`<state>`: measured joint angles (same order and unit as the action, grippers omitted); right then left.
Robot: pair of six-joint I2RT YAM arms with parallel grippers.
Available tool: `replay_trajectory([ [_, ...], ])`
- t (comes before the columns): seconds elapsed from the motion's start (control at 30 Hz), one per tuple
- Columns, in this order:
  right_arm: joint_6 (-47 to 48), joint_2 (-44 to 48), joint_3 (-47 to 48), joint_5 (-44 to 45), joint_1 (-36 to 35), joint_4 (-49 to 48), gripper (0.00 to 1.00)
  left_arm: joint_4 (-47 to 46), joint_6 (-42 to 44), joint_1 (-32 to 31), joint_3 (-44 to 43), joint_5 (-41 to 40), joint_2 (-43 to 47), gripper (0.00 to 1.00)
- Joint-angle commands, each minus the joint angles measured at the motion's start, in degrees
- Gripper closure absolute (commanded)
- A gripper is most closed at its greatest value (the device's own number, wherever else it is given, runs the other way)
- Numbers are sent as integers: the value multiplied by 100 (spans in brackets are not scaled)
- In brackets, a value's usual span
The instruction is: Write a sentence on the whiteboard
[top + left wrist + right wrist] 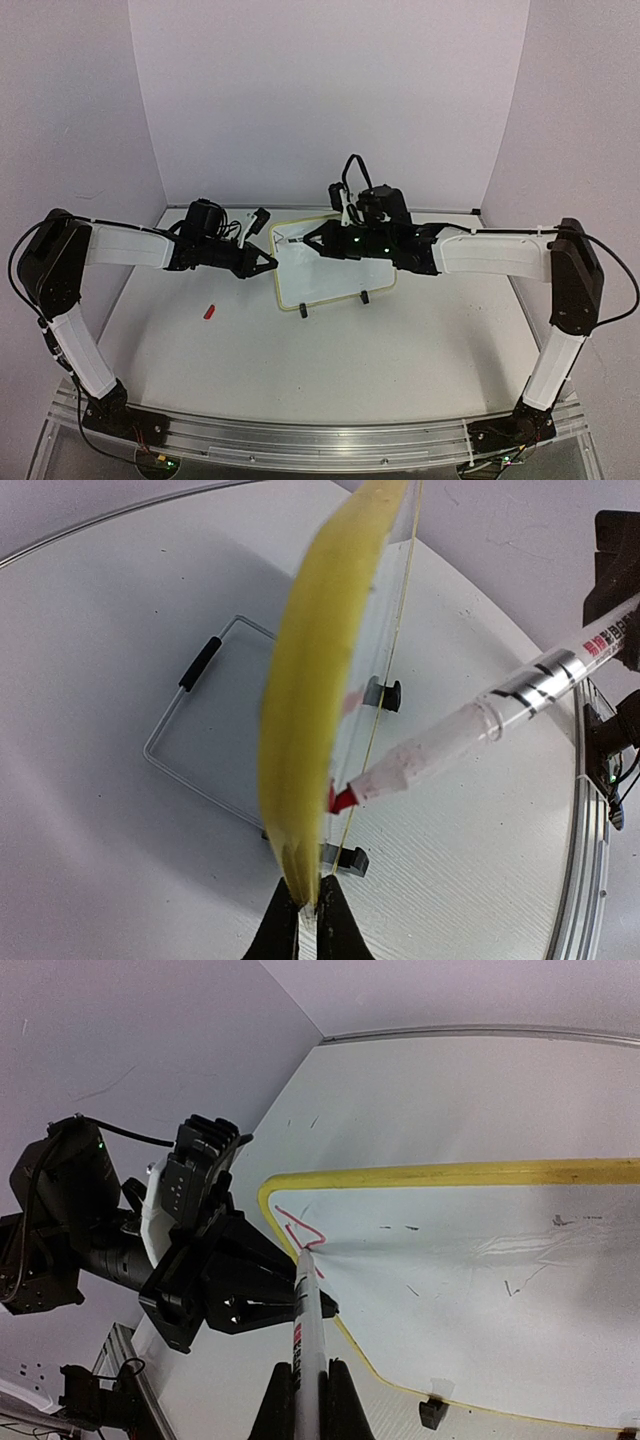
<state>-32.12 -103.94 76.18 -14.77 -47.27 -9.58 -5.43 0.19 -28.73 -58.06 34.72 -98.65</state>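
The whiteboard (328,281) is propped on its wire stand (200,663) in the middle of the table (400,350), and the left gripper (271,263) is closed on the yellow rim at the board's left edge. The right gripper (306,243) is clamped around a marker (307,1330), whose red tip touches the board's corner just beside the left gripper, next to a few red strokes (292,1226). A small red piece (209,311) lies on the table, apart from the board on its left.
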Motion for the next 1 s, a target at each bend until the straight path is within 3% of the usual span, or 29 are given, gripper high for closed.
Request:
replay_trajectory([
  [0.0,30,179,-58,360,28,-70,100,235,166,-10,-200,-317,42,100],
  [0.33,48,537,-424,603,30,-62,100,209,166,-14,-181,-328,57,100],
  [0.97,-12,6,-72,38,22,-26,100,220,166,-10,-226,-332,42,100],
])
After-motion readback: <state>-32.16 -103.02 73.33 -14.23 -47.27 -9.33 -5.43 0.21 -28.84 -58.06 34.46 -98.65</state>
